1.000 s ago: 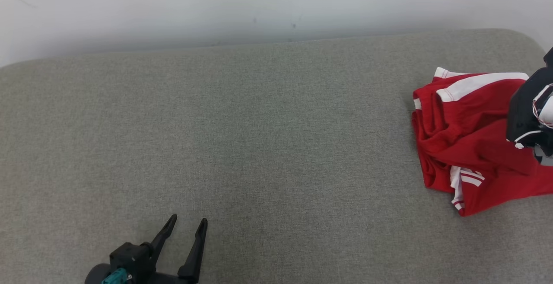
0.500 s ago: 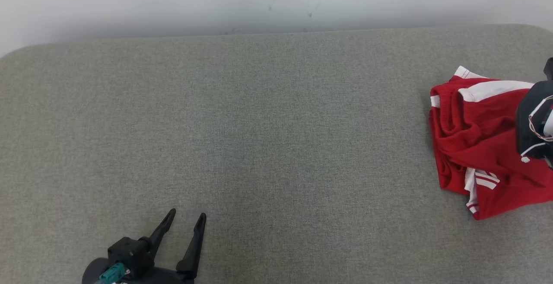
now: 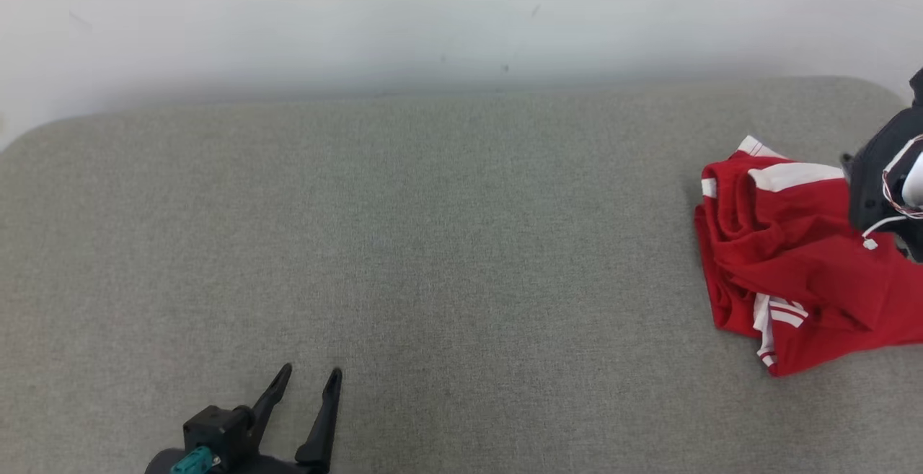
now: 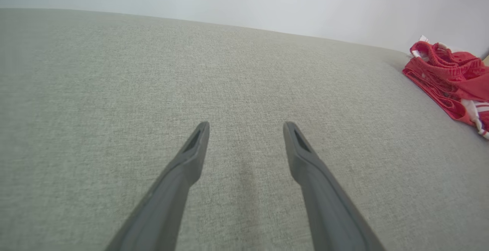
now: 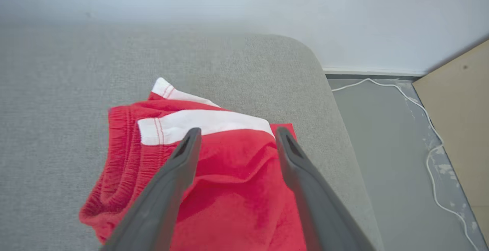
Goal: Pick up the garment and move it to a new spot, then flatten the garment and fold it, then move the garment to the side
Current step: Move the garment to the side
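Over the right end of the grey cushion (image 3: 433, 243), the right gripper (image 5: 237, 130) points down at the red garment (image 3: 786, 265), its two fingers wide apart. The garment lies bunched up there. At the near left, the left gripper (image 3: 310, 370) sits low over the cushion, fingers apart too, far from the garment.

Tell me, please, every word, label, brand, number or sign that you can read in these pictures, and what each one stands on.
No text can be read anywhere in these pictures.
The red garment shows only plain white stripes, with no lettering or logo in sight.
The grey cushion, the left gripper and the right gripper bear no visible markings.
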{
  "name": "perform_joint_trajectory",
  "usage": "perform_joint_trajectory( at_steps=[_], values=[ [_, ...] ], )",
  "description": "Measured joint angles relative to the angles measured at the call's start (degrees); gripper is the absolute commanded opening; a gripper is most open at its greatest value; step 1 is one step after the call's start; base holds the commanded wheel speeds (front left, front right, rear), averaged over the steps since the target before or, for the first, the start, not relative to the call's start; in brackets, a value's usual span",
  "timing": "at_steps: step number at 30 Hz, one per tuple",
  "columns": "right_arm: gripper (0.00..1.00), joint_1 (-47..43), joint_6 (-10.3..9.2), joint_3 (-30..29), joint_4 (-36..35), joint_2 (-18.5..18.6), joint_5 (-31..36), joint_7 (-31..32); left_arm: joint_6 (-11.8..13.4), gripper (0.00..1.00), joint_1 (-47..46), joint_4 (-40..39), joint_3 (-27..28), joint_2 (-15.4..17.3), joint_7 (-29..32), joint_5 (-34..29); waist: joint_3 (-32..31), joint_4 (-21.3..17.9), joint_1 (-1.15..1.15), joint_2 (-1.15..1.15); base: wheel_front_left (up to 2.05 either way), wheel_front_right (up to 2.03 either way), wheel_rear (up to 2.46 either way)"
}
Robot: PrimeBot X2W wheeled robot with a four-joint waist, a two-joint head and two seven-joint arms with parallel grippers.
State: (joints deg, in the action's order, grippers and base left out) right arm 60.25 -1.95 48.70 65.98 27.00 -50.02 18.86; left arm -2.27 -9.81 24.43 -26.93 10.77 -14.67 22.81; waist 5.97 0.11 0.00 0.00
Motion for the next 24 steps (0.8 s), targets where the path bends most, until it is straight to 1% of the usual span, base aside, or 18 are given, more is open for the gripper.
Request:
perform_joint_trajectory(
  at_steps=[5,9,11,21,24],
  values=[
    [1.00,-2.80,2.86,-2.15,-3.72,-0.79,-2.00,-8.16,0.98,1.00,2.14,0.81,1.40,0.33,0.00,0.60,-2.86,-0.69,0.00,0.00,0.00,0.00,0.00],
    [1.00,-5.60,4.53,-3.86,-7.13,-1.29,-3.20,-14.79,1.81,1.00,4.15,0.79,2.14,0.64,0.00,0.85,-5.05,-1.67,0.00,-0.01,0.00,0.00,0.00],
    [1.00,-7.33,5.02,-4.71,-8.84,-1.02,-3.67,-18.11,1.88,1.00,4.35,0.55,2.38,0.62,0.00,0.85,-6.04,-2.15,0.00,0.00,0.00,0.00,0.00],
    [1.00,-18.38,5.27,-7.05,-18.59,-0.49,-4.44,-32.73,3.69,1.00,7.47,-1.09,4.04,1.49,0.00,0.85,-9.64,-3.13,-0.01,-0.01,0.00,0.00,0.00],
    [1.00,-21.37,5.10,-7.59,-21.89,-0.29,-4.44,-33.55,4.35,1.00,8.49,-1.78,4.92,1.78,0.00,0.86,-10.30,-3.09,-0.01,0.00,0.00,0.00,0.00]
  ],
)
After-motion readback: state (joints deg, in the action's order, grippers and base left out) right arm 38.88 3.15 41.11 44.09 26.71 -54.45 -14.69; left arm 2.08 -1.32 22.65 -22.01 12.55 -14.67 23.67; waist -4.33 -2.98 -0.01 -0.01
